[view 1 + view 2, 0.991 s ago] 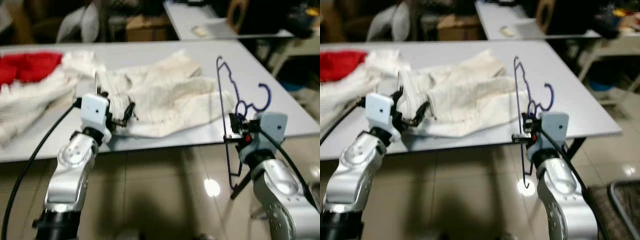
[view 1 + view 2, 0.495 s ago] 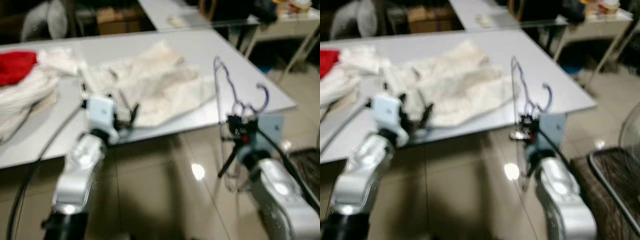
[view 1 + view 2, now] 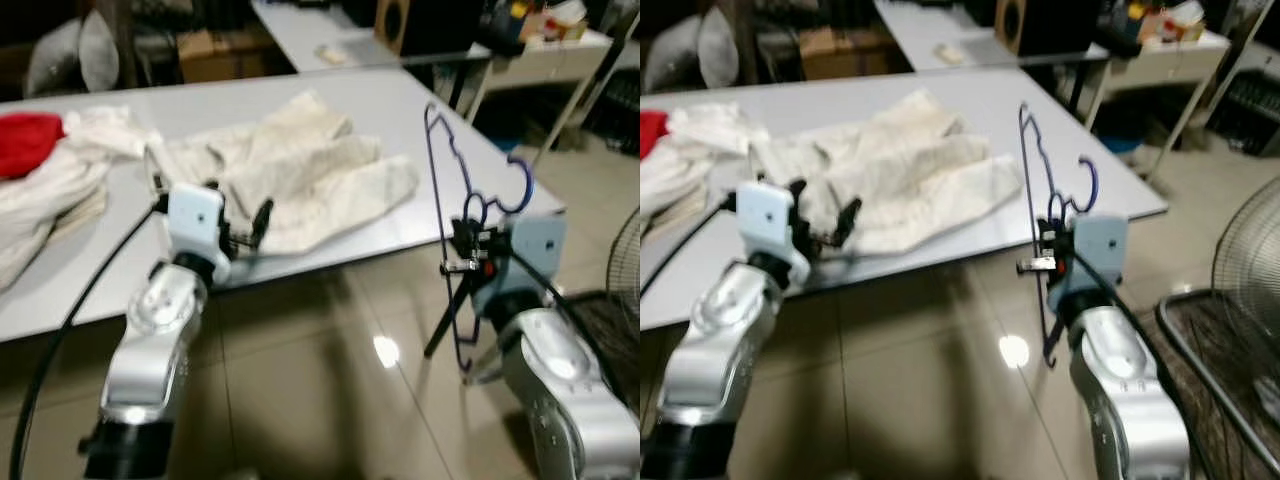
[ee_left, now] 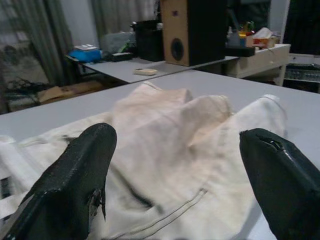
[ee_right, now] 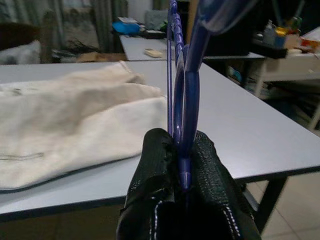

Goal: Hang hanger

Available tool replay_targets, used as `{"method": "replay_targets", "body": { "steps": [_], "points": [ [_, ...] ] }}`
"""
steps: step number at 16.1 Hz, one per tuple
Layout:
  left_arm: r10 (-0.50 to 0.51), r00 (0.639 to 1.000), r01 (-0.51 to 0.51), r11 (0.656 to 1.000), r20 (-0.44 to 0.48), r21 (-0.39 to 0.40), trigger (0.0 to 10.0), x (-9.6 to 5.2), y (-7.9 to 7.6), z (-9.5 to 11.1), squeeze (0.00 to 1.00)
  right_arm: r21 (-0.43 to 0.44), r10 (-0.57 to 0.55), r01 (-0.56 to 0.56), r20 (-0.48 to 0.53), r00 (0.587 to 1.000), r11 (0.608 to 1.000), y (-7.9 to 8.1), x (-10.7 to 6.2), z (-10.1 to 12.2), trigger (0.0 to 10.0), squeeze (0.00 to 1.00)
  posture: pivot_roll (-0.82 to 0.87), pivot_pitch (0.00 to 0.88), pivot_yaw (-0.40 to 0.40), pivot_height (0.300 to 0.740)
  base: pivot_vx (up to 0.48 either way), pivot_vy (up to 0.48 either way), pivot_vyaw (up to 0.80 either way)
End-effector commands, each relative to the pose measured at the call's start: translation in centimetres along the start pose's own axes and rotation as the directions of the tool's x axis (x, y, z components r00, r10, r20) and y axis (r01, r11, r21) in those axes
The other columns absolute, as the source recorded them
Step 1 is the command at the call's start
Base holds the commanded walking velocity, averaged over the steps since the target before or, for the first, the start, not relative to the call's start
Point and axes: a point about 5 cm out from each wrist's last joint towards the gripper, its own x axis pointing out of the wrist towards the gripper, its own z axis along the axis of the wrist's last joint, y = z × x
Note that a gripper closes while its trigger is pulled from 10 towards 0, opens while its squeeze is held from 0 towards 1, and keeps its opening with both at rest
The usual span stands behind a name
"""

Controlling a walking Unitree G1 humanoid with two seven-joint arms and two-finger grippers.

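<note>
My right hand (image 3: 462, 250) is squeezing the blue hanger (image 3: 452, 190), standing tall with its hook pointing right, near the tabletop (image 3: 420, 100) edge. My left hand (image 3: 245, 228) is wide open, holding nothing, over the white cloth (image 3: 300, 170).

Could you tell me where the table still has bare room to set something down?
The grey table is bare along its right end, between the cream garment and the edge, and behind the garment. Its left end is crowded by a white and red pile. The right gripper holds the blue hanger at that corner.
</note>
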Motion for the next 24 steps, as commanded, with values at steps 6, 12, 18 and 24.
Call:
{"method": "replay_targets", "body": {
  "steps": [6, 12, 18, 24],
  "points": [
    [-0.002, 1.0, 0.002, 1.0, -0.001, 0.019, 10.0, 0.3, 0.1, 0.1, 0.08, 0.004, 0.019, -0.019, 0.001, 1.0, 1.0, 0.2, 0.4, -0.1, 10.0, 0.0, -0.01, 0.05, 0.0, 0.74, 0.411, 0.0, 0.0],
    [-0.007, 1.0, 0.006, 1.0, 0.001, 0.023, 10.0, 0.5, 0.1, 0.1, 0.08, -0.016, 0.046, -0.046, -0.007, 0.999, 0.999, 0.4, 0.5, -0.2, 10.0, 0.0, -0.01, 0.05, 0.002, 0.74, 0.411, 0.0, -0.36],
    [0.06, 0.998, -0.058, 0.993, -0.017, 0.106, 10.0, 0.9, 2.4, 1.0, 0.06, -0.005, 0.247, -0.247, -0.009, 0.969, 0.969, 0.2, 2.1, 1.2, 10.0, 0.0, 0.0, 0.051, 0.009, 0.74, 0.068, 0.0, 0.0],
    [0.13, 0.991, -0.122, 0.978, -0.039, 0.169, 10.0, 0.1, 5.7, 1.8, 0.05, 0.038, 0.393, -0.393, 0.017, 0.919, 0.919, 0.3, 8.8, 3.2, 10.0, 0.0, 0.05, 0.089, 0.021, 0.74, 0.0, 0.0, 0.0]
  ]
}}
